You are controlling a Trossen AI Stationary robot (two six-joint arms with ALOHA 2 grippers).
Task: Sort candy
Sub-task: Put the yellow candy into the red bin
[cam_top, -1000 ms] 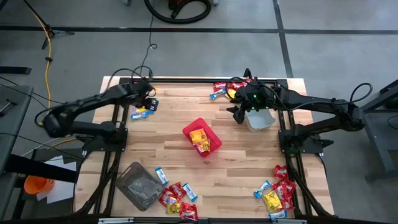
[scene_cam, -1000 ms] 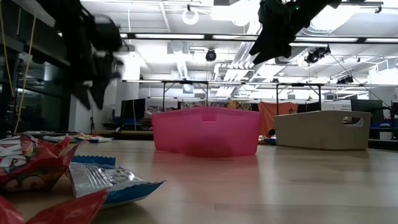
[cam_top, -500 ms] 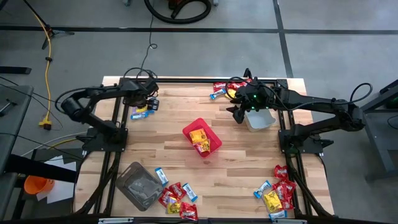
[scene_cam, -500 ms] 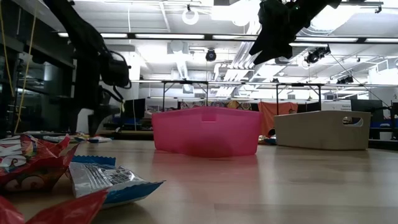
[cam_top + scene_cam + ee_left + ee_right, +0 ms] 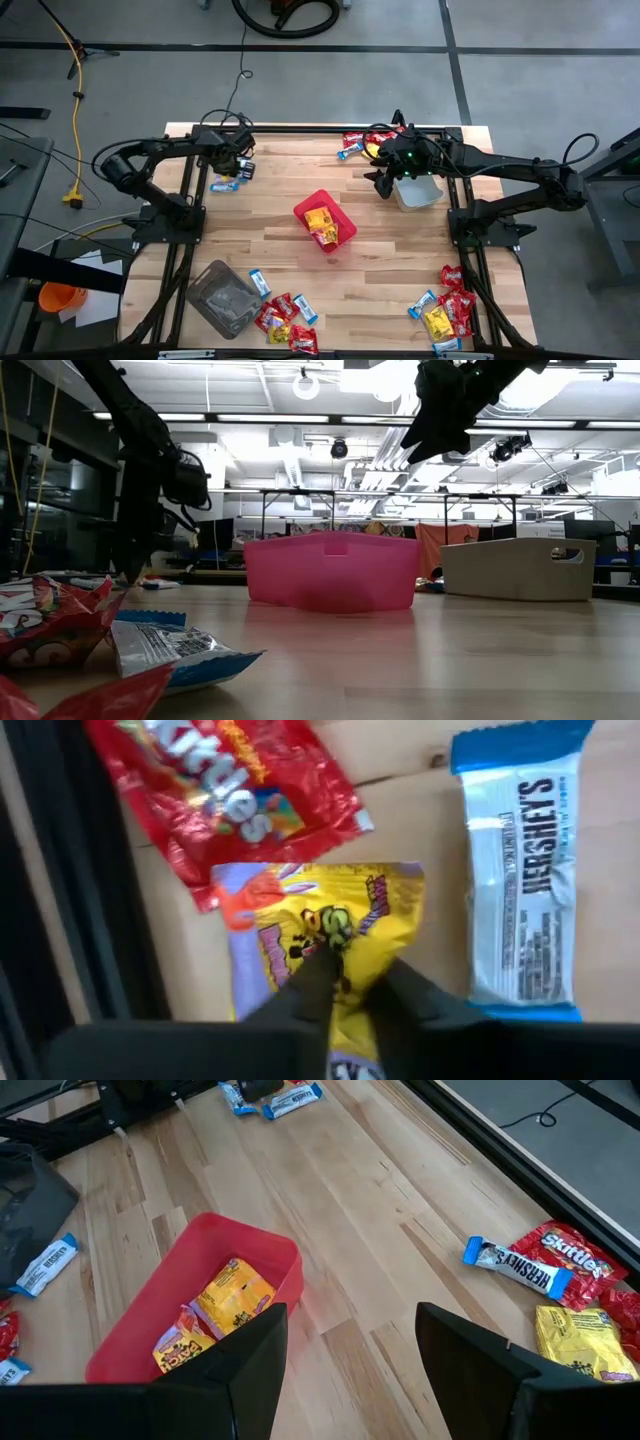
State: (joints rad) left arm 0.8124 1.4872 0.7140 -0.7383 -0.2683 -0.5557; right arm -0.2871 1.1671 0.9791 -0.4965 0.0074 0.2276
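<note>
Candy lies in heaps at the table's corners. My left gripper (image 5: pixel 237 168) is down at the far-left heap, shut on a yellow packet (image 5: pixel 320 910). A red packet (image 5: pixel 240 790) and a blue-and-white one (image 5: pixel 520 870) lie beside it on the wood. My right gripper (image 5: pixel 350 1370) hangs open above the table, near the clear tub (image 5: pixel 417 190), holding nothing. The red bin (image 5: pixel 325 222) at mid-table has yellow packets (image 5: pixel 232 1302) inside. My left gripper pinches the yellow packet near its middle (image 5: pixel 335 932) between its two fingertips (image 5: pixel 318 970). The fingers come from above, pointing steeply down. The packet lies flat on the table, one end overlapping the red packet's edge.
A grey tub (image 5: pixel 222 298) stands at the near left next to a candy heap (image 5: pixel 285 318). More heaps lie at the near right (image 5: pixel 445 310) and far right (image 5: pixel 360 142). The black frame rail (image 5: pixel 60 900) runs close beside the left gripper.
My left gripper has come down onto the far-left candy heap, tipping steeper downward. Over the last half second it has kept moving. My right arm has not moved.
</note>
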